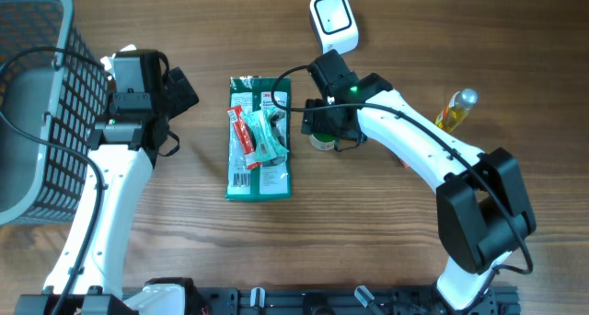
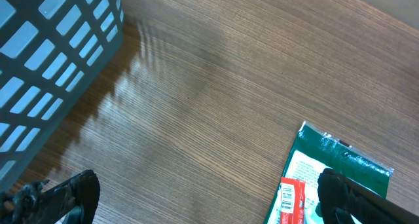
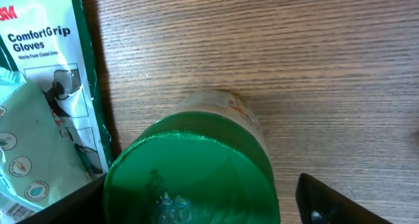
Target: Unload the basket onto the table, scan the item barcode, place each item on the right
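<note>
Two arms at the table (image 1: 386, 260), only one engaged. The right gripper (image 3: 200, 198) hangs straight over a green-lidded jar (image 3: 190, 168), jaws spread to either side of the lid. On the right side, bare wood shows between finger and lid, so nothing is pinched yet. The jar stands upright just right of the flat glove pack (image 1: 259, 140) and a short way below the white scanner (image 1: 333, 18). My reading: the jar is the item to be scanned, and the straddle from above sets up a lid grasp that leaves the side wall, where a label would sit, free to face the scanner. No barcode shows on the jar from here.

The left gripper (image 2: 209, 207) is spread wide and empty, parked between the basket (image 1: 37, 94) and the glove pack, clear of the working side. A yellow bottle (image 1: 456, 110) lies well apart on the right, untouched.

Risk: the lid looks nearly as wide as the jaws stand, so an off-centre close could tip the jar.
</note>
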Tool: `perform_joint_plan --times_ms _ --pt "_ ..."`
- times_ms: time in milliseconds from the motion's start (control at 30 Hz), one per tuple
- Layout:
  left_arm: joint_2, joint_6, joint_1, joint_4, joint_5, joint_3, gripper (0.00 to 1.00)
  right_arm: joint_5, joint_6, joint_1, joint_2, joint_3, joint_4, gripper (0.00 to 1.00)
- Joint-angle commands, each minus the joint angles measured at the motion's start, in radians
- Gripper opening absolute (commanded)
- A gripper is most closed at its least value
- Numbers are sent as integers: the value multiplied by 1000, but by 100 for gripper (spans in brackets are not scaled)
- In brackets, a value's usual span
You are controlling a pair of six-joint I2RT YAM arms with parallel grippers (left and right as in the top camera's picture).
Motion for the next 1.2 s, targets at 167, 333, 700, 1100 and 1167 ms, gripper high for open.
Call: perform_joint_plan --times_ms 167,333,700,1100,1167 --pt "1 1 4 3 -13 4 100 22 -130 -6 -2 -11 -9 100" --pt "1 1 4 3 -13 4 100 13 -130 -6 -2 -11 35 93" --pt "1 1 4 3 -13 4 100 21 -130 -6 23 -13 25 84" --pt "1 1 4 3 -13 4 100 17 -130 -6 23 -13 3 84" --pt "1 1 4 3 -13 4 100 17 -130 -6 23 -13 3 84"
